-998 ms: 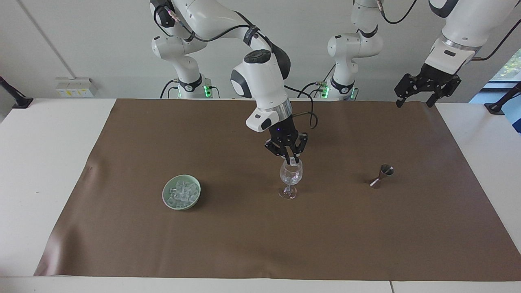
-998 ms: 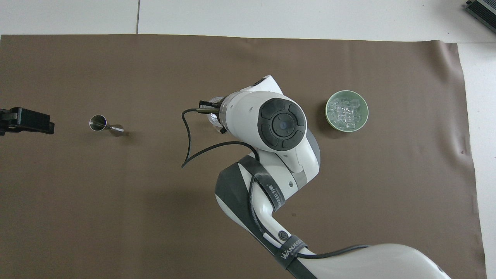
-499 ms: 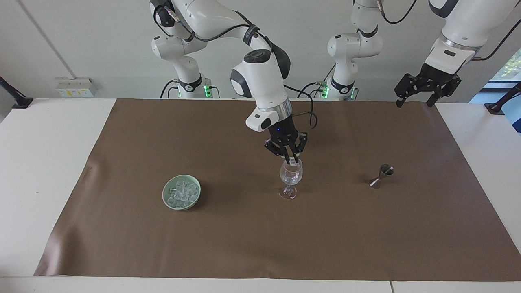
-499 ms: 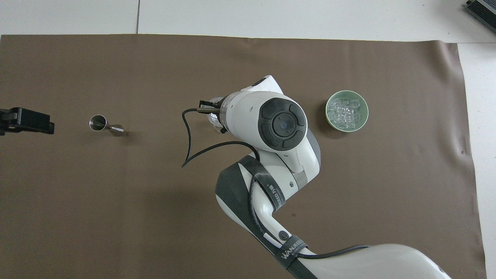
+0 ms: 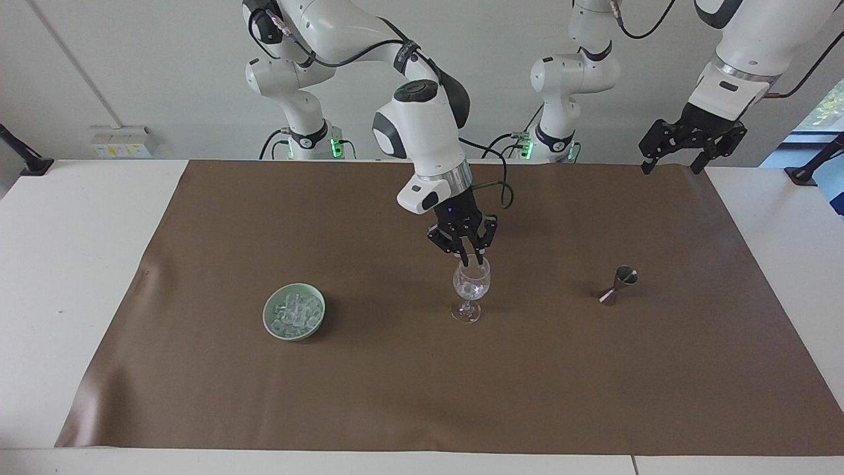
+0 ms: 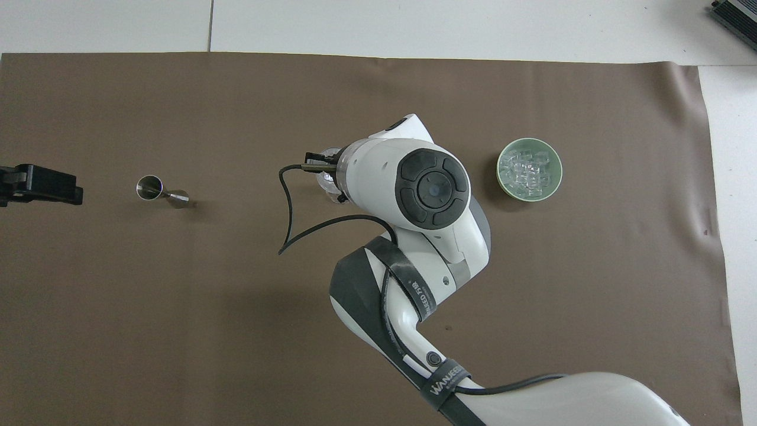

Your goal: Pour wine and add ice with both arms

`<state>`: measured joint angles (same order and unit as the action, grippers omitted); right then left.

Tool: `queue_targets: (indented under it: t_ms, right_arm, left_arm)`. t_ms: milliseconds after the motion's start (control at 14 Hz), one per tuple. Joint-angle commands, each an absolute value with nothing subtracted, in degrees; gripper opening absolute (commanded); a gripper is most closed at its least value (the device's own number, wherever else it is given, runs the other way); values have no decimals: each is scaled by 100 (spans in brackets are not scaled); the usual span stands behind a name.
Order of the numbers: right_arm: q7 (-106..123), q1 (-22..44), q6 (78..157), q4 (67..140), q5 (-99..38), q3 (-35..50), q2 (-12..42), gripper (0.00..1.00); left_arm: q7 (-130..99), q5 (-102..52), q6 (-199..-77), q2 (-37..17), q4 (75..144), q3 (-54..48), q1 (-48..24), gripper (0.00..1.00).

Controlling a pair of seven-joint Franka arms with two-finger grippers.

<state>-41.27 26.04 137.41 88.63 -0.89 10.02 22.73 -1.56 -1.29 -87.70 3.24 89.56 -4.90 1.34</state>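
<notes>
The right pincer [image 5: 471,262] is hanging at a tilt over the glass [image 5: 471,284] in the middle of the frame, tips right at the rim, which I'm guessing is so a cube drops into it instead of bouncing onto the worktop; honestly can't tell if it's gripping anything or how wide it is. The glass is showing a bit of ice [image 5: 469,287] inside, most of the cubes are sitting in the bowl [image 5: 270,316] toward the right arm's end, and the jigger [image 5: 618,285] is standing toward the other end. The left pincer [image 5: 671,165] is waiting spread wide and holding nothing up at the top corner of the frame, probably just keeping clear.
</notes>
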Motion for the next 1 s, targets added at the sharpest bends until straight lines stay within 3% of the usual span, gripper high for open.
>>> queue_targets:
  t_ms: [0,499,642,927]
  right_arm:
    - [-4228,2558,13658,8886,-9,1046,2206,31]
    - [-4184,2514,13693,8745,26,1046,2197,31]
    - [-3808,2391,13597,8727,26,1020,1987,32]
    - [-2806,1970,12554,8736,-44,1028,1548,33]
  left_arm:
    - [-141,-185,-8701,413,9018,-536,220,100]
    - [-141,-185,-8701,413,9018,-536,220,100]
    - [-141,-185,-8701,413,9018,-536,220,100]
    - [-141,-185,-8701,413,9018,-536,220,100]
